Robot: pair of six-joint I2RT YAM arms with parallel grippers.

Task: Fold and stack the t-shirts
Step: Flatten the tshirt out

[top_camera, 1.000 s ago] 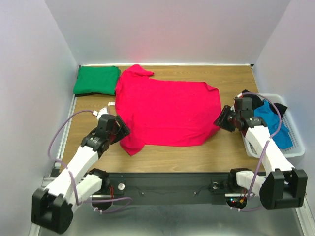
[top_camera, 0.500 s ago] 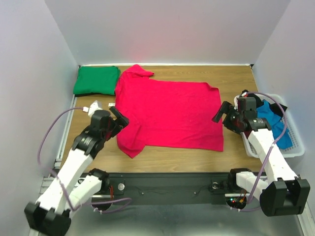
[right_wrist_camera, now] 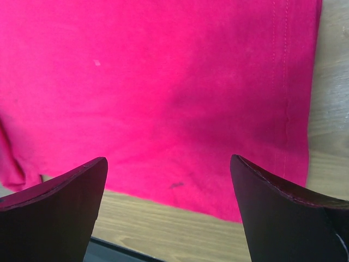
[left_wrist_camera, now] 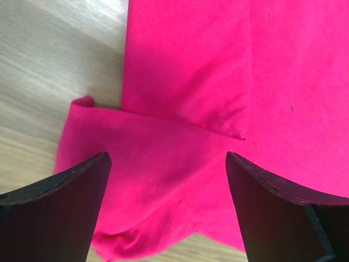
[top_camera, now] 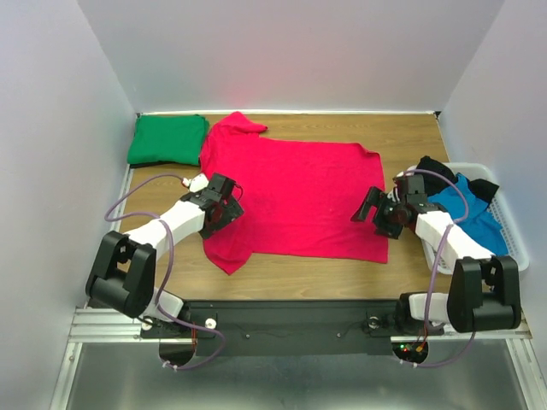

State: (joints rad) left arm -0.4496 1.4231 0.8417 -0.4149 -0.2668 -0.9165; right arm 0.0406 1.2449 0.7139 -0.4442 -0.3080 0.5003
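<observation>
A crimson red t-shirt (top_camera: 291, 192) lies spread flat across the middle of the table, its near-left sleeve (left_wrist_camera: 136, 169) folded over and rumpled. My left gripper (top_camera: 225, 205) hovers open above that sleeve, nothing between its fingers (left_wrist_camera: 65, 207). My right gripper (top_camera: 376, 213) is open over the shirt's near-right hem (right_wrist_camera: 218, 185) and holds nothing. A folded emerald green t-shirt (top_camera: 168, 139) rests at the far left corner. A bright blue t-shirt (top_camera: 468, 215) and a black one (top_camera: 434, 166) lie in the basket.
The white slatted basket (top_camera: 510, 248) stands at the right edge beside my right arm. Bare wooden table (top_camera: 299, 269) shows between the red shirt and the black base rail. Walls close in the left, far and right sides.
Both grippers have opened and let go of the red shirt. Its near-right corner now lies flat. Both arms have swung inward over the shirt's side edges.
</observation>
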